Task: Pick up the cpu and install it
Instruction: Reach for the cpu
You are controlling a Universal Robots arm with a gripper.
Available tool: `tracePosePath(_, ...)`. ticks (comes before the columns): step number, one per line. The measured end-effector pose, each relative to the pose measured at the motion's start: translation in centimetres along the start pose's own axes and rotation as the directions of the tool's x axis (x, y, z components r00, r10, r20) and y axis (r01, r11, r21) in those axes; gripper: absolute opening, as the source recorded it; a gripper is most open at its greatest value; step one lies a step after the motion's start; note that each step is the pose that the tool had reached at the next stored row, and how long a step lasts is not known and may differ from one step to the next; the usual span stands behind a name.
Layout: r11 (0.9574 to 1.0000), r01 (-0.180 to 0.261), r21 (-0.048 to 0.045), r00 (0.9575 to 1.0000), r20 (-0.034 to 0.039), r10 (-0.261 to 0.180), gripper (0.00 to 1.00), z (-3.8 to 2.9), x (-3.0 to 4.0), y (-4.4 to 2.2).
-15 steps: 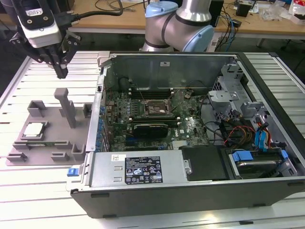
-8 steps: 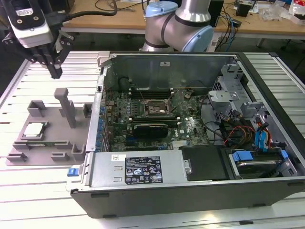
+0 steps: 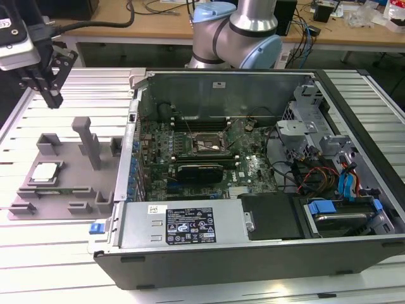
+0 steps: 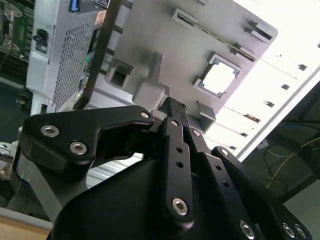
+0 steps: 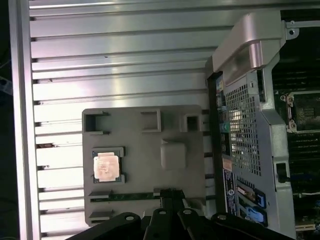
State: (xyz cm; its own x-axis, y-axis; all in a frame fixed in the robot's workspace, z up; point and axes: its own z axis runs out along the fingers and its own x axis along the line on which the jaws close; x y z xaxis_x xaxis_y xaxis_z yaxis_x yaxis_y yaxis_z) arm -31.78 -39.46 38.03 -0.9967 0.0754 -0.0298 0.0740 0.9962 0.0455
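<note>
The cpu is a small silver square lying flat in a pocket of the grey fixture plate, at the exterior view's left. It also shows in both wrist views. My gripper hangs well above the slatted table, behind the fixture and apart from the cpu. Its black fingers meet at the tips in both wrist views, shut with nothing between them. The motherboard socket sits open inside the computer case.
A tall grey post and low blocks stand on the fixture plate near the cpu. The open computer case has its metal side wall right beside the fixture. The arm's base rises behind the case. Cables and drive bays fill the case's right side.
</note>
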Motion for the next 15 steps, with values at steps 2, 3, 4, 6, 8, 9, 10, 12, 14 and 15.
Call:
tracePosePath(2,1.0000,0.000,-0.0001,1.0000,0.0001,0.000,0.11,0.46,0.67,-0.07)
tracePosePath(3,1.0000,0.000,0.0000,1.0000,-0.0001,0.000,0.11,0.67,0.95,-0.10)
tracePosePath(4,1.0000,0.000,0.0002,1.0000,-0.0003,0.000,0.11,0.92,1.26,-0.14)
tracePosePath(6,1.0000,0.000,0.0001,1.0000,-0.0002,0.000,0.11,1.40,1.75,-0.20)
tracePosePath(8,1.0000,0.000,-0.0001,1.0000,0.0000,0.000,0.11,1.89,2.22,-0.25)
tracePosePath(9,1.0000,0.000,0.0000,1.0000,-0.0001,0.000,0.11,2.04,2.36,-0.27)
tracePosePath(10,1.0000,0.000,0.0000,1.0000,-0.0002,0.000,0.11,2.31,2.60,-0.30)
tracePosePath(12,1.0000,0.000,0.0000,1.0000,-0.0001,0.000,0.11,2.64,2.89,-0.33)
tracePosePath(14,1.0000,0.000,0.0000,1.0000,-0.0002,0.000,0.11,3.23,3.42,-0.40)
tracePosePath(15,1.0000,0.000,0.0000,1.0000,-0.0001,0.000,0.11,3.56,3.77,-0.44)
